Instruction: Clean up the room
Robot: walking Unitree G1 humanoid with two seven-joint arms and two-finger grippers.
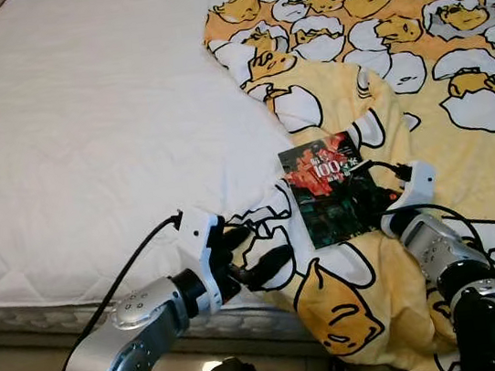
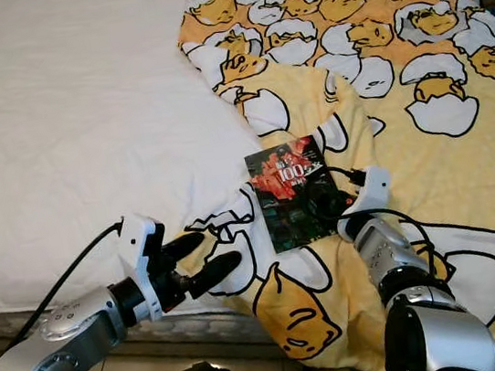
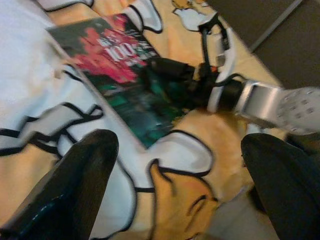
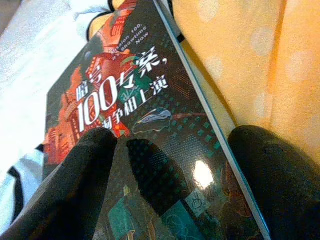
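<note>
Silver arms, white wrist housings, black cables, black-fingered left end effector (image 1: 256, 256).

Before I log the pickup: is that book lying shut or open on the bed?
Shut. The book lies flat on the yellow blanket, front cover up, no pages showing. The right gripper has its fingers spread on either side of the book's edge.

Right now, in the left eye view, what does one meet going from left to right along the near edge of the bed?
Left gripper → book → right gripper.

Book (image 1: 330, 190) lower corner hidden beneath right end effector (image 1: 356, 190); left wrist view blurred
</note>
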